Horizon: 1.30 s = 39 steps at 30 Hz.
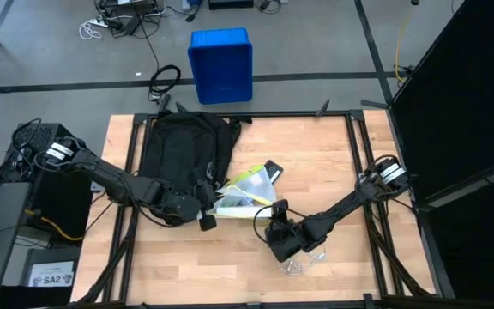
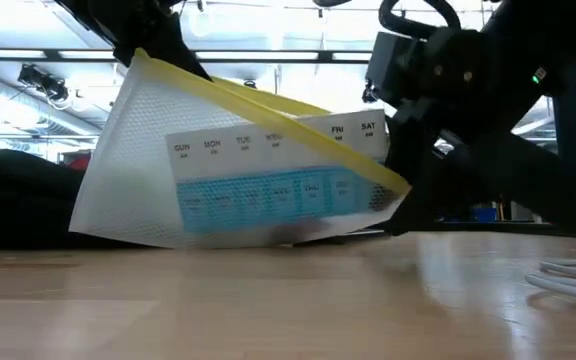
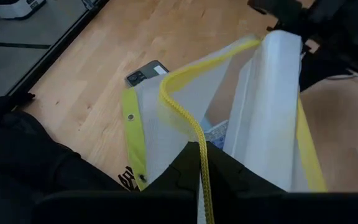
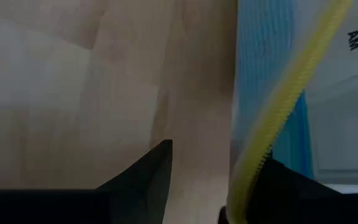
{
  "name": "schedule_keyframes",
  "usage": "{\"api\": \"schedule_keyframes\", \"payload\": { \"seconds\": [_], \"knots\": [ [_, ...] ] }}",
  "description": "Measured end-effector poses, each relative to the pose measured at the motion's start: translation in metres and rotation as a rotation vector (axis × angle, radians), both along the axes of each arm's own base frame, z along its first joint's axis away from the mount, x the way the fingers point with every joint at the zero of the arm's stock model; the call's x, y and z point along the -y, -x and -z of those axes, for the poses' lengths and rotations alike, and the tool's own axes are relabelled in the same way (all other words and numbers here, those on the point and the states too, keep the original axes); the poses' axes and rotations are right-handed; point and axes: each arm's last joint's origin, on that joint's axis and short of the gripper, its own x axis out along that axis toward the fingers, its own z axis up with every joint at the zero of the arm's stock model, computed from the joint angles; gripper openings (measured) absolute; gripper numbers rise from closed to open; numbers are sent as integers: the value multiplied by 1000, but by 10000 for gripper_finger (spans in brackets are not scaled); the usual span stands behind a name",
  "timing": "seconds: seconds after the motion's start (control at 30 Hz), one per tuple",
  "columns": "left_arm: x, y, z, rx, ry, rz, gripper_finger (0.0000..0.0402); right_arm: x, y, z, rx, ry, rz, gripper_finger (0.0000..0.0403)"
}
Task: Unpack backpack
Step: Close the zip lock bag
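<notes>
Where the backpack (image 1: pixel 181 154) lies, it occupies the far-left part of the wooden surface (image 1: pixel 333 163), flat and with loose strap parts at its far end. The left pincer (image 1: pixel 202 213) sits just beside the near-right corner of the backpack, at the point where the fabric ends and a white mesh pouch (image 1: pixel 245 194) with yellow zipper edging begins. This pincer is pressed together, and the left wrist view shows the yellow zipper edge (image 3: pixel 191 124) of the pouch running straight down into it, so it is pinching the pouch at that border. The pouch stands lifted and tented on the surface, directly to the right of the backpack; in the low view a light blue weekly pill organiser (image 2: pixel 278 195) with day labels shows through its mesh. A dark flat device (image 1: pixel 272 170) lies on the surface just beyond the pouch, partly under its far edge. The right pincer (image 1: pixel 279 225) is at the near-right end of the pouch, well apart from the backpack, with the pouch between the two. In the right wrist view its two dark fingers (image 4: pixel 143 174) stand spread, one on bare wood and the other behind the yellow edging, so the edge of the pouch lies between them; a completed grip cannot be confirmed. A white cable (image 1: pixel 303 259) lies coiled on the surface just on the near side of the right pincer. A blue bin (image 1: pixel 220 65) stands on the floor beyond the far edge of the surface.
</notes>
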Motion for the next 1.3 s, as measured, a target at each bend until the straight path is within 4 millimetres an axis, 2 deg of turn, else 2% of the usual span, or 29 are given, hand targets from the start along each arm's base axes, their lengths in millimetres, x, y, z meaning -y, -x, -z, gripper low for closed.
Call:
{"api": "schedule_keyframes", "payload": {
  "seconds": [0.13,0.23,0.43,0.57,0.63,0.77,0.83,0.93,1.1,1.3],
  "knots": [
    [0,0,0,-4,-1,-1,0,-2,2,-6,31,14,23,67],
    [0,0,1,-6,1,-3,0,-11,1,-24,57,29,16,12],
    [0,0,0,-5,0,-2,0,-31,-6,-69,106,92,9,1],
    [0,-1,-1,7,-2,3,0,-39,-11,-99,143,91,12,0],
    [0,-1,-1,9,-2,4,0,-40,-13,-107,159,78,14,0],
    [0,-1,-1,7,-3,4,0,-37,-15,-104,89,-57,2,1],
    [0,-1,-1,7,-4,4,0,-33,-15,-95,32,-132,13,4],
    [0,0,-1,5,-4,4,0,-26,-12,-81,-36,-153,62,17],
    [0,0,0,2,-6,4,0,-19,-7,-67,-72,-148,108,58],
    [0,0,0,3,-5,4,0,-9,-8,-53,-69,-149,136,132]
  ]
}}
